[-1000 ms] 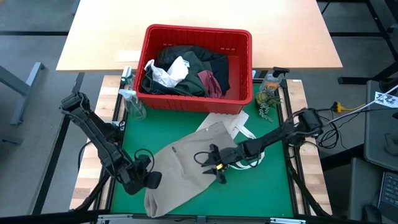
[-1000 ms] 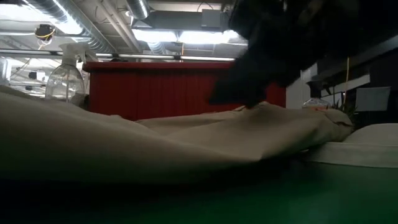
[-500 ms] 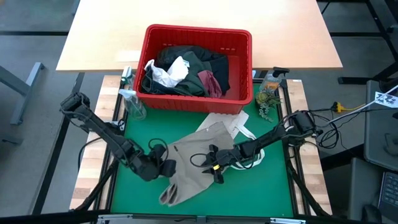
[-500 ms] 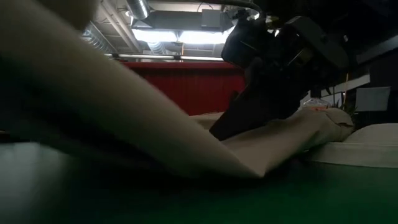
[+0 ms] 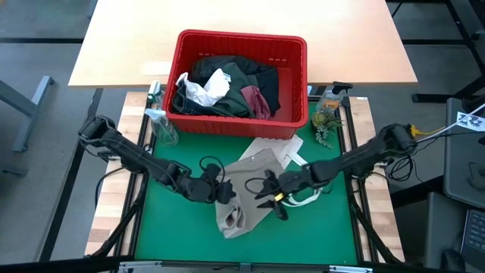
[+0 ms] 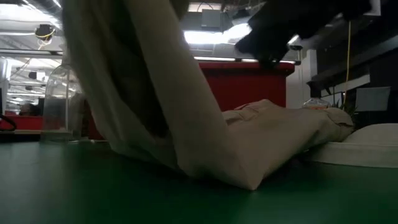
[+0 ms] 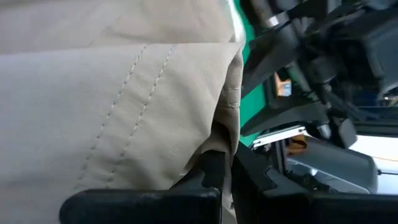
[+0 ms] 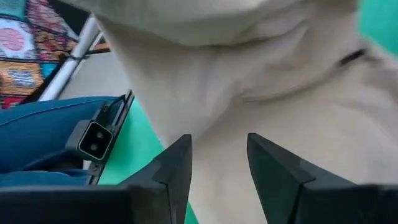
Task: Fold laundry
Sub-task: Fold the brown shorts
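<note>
The left gripper [image 5: 220,189] is clamped tight on an edge of the tan garment [image 5: 246,193], a fold of cloth pinched between its fingers [image 7: 214,171] and lifted off the green mat [image 5: 174,220] of the bench. From that grip the fabric hangs down in a steep sheet, the rest lying crumpled on the mat just beyond the gripper. The right gripper [image 5: 274,196] stands right beside it, over the middle of the same garment, its fingers [image 8: 174,171] parted with nothing between them, cloth directly beneath. More clothes sit in the red basket [image 5: 292,125], well behind both grippers.
</note>
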You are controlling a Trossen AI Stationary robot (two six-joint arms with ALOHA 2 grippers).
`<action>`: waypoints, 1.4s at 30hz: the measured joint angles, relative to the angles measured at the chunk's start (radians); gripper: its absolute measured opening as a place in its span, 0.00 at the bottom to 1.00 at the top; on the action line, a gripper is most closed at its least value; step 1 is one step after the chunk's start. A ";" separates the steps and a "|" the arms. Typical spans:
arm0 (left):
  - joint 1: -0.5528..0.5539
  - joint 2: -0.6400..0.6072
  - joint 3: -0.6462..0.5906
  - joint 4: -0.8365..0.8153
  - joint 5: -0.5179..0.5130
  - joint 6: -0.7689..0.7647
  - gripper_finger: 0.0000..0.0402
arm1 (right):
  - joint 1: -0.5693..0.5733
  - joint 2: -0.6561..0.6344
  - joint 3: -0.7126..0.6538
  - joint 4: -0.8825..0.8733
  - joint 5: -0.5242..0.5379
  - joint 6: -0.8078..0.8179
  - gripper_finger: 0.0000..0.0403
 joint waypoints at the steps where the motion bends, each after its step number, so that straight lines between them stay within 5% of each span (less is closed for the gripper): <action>1: 0.009 0.000 0.000 0.014 -0.001 0.016 0.01 | 0.000 -0.038 0.000 -0.051 0.020 -0.001 0.39; 13: 0.109 0.029 0.000 0.174 -0.052 0.171 0.01 | -0.001 -0.273 0.000 -0.547 0.369 0.036 0.39; 29: 0.222 0.317 0.000 0.520 0.040 0.234 0.02 | -0.001 -0.274 0.000 -0.647 0.374 0.028 0.39; 42: 0.278 0.386 -0.001 0.623 0.031 0.331 0.07 | 0.000 -0.285 0.183 -0.981 0.497 0.021 0.39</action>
